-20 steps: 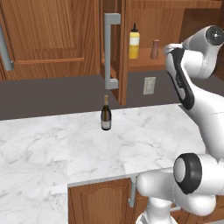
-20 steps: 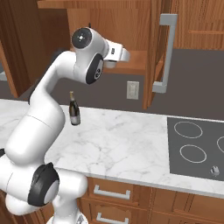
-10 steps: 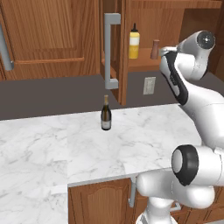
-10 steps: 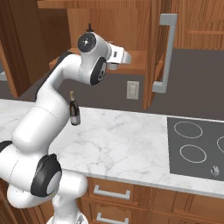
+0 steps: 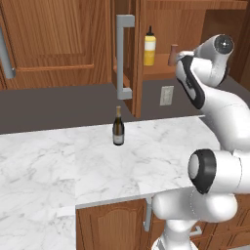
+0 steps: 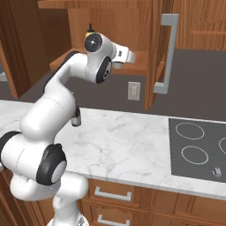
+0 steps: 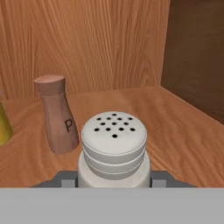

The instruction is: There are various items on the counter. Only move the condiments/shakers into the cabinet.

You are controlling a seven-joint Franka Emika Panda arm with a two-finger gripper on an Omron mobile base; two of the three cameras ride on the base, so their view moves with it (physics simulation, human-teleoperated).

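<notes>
gripper [image 7: 113, 181] clamped on white shaker [image 7: 113, 146] above cabinet [image 7: 183, 131] shelf; brown shaker [image 7: 57, 114] at ten o'clock.

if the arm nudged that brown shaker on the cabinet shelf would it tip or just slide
Tipping seems likelier than sliding: the brown shaker stands upright, tall for its width, narrowing below its cap. It looks like rigid wood, so it shouldn't deform. The wooden shelf looks smooth, so a push low on the body might slide it; it stands apart from the white shaker.

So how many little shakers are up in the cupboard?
2. The brown shaker stands on the shelf; the white shaker sits beside it, between the pincer's fingers.
</notes>
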